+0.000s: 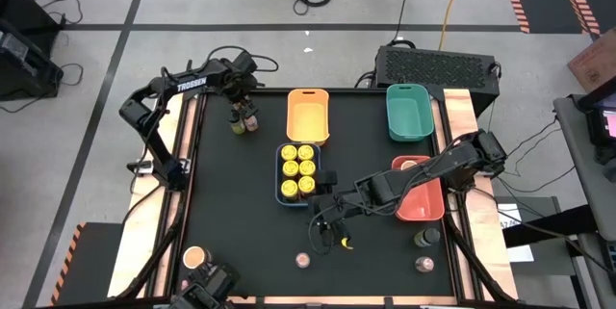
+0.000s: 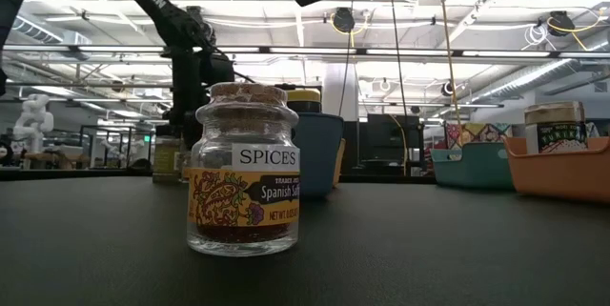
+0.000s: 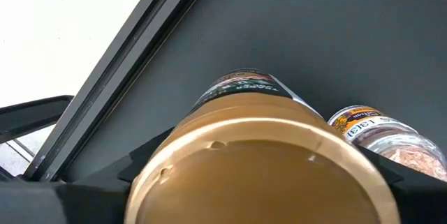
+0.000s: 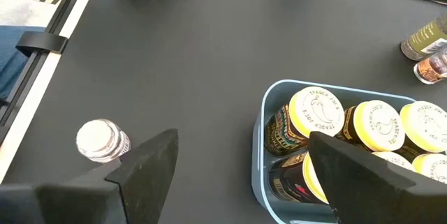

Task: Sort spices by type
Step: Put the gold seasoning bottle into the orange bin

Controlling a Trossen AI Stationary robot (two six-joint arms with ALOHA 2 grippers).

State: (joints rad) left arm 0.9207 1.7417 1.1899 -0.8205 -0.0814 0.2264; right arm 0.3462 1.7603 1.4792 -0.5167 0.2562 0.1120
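From above, the left pincer (image 1: 243, 107) hangs at the far-left corner of the black worktop (image 1: 231, 213), directly over two small jars (image 1: 244, 122) that stand upright and touch each other. The right pincer (image 1: 322, 220) waits near the middle, just on the near side of the blue tray (image 1: 279, 172), which holds six yellow-lidded jars (image 1: 297, 167) in two rows. An orange tray lies directly behind the blue one, green (image 1: 408, 112) and red (image 1: 423, 203) trays lie further right, and loose jars stand along the near edge.

At worktop height, a cork-topped saffron jar (image 2: 244, 168) fills the foreground; the left arm comes down far behind it, its fingers too distant to read.

The left wrist view settles the key relation — a gold-lidded jar (image 3: 255, 165) sits straight ahead between the dark fingers (image 3: 105, 182), its long axis upright and in line with the pincer's approach, with a paler jar (image 3: 380, 137) just beside it. The fingers flank the lid closely, but I cannot tell whether they press it yet or stand a little apart.

The right wrist view shows its own fingers (image 4: 147, 161) spread wide and holding nothing, the blue tray on one side, a white-capped jar (image 4: 102, 140) on the other. The left arm is clearly the one placed for the gold-lidded jar.
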